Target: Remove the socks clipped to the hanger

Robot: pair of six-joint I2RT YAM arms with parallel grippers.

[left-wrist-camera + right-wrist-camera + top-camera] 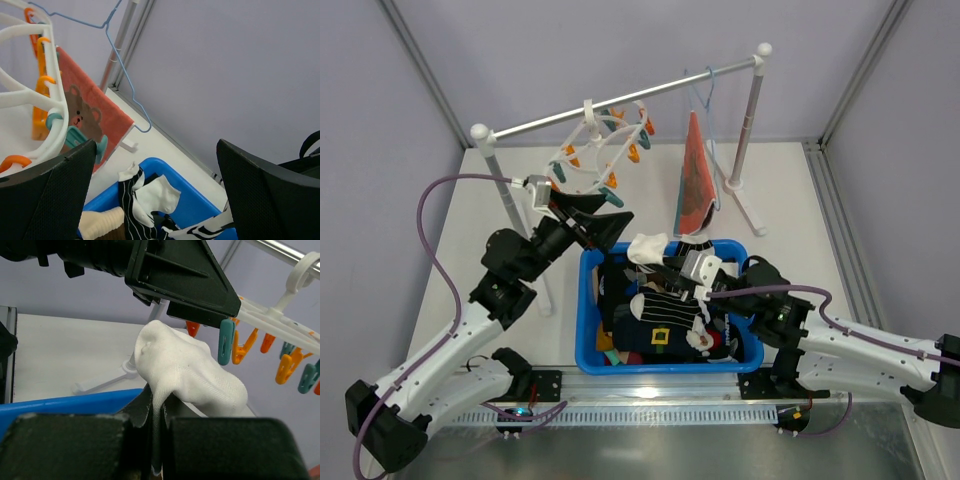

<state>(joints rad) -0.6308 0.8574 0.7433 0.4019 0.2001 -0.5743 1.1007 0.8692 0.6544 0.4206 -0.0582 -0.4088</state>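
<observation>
The white oval hanger [603, 148] hangs from the rail, its orange and teal pegs dangling; no sock shows on them. It also shows in the left wrist view [31, 95] and the right wrist view [280, 325]. My left gripper [607, 216] is open and empty, raised just below the hanger over the basket's far left corner; its fingers [47, 200] stand wide apart. My right gripper [672, 262] is shut on a white sock [647, 248], held above the basket; the sock [187, 367] bulges out above the closed jaws.
A blue basket [585, 330] at the near middle holds several socks, white, black and striped. An orange bear-print cloth [692, 185] hangs on a pale-blue wire hanger [705, 92] at the rail's right. The rack's posts [510, 205] and feet stand on the white table.
</observation>
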